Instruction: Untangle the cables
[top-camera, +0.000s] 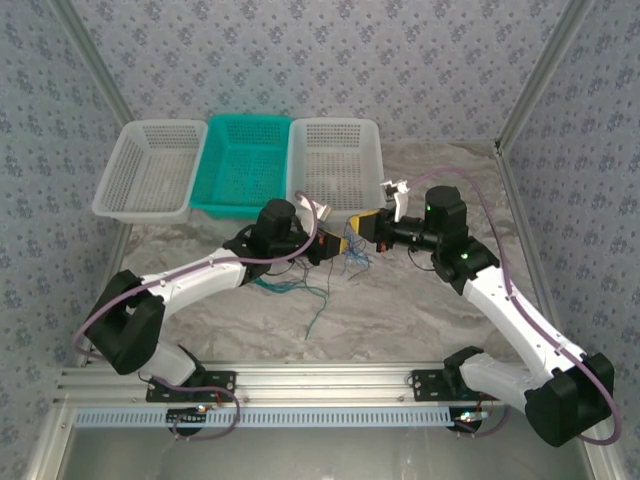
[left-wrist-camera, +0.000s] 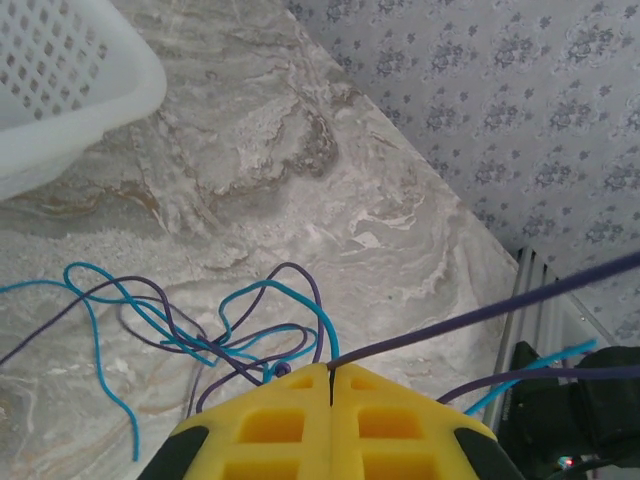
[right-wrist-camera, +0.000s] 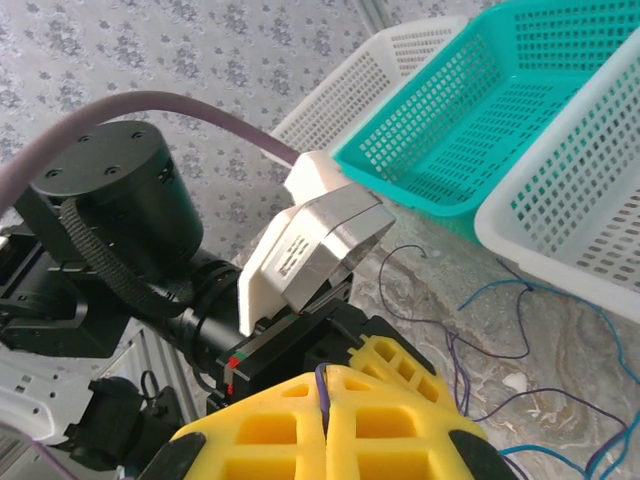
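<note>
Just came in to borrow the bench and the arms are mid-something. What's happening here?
The two arms are untangling a bunch of thin cables. The left gripper has its jaws shut on a dark purple cable, which runs taut toward the other arm. The right gripper, facing it closely, is also shut on a purple strand, possibly the same one. The rest, blue and purple, lies looped together on the table, in front of the white basket.

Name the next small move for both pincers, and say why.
Probably draw the pincers slowly apart. The left pincer and right pincer are each shut on a dark purple cable, while the tangle of blue and purple loops lies on the table; separating should tease a strand free.
</note>
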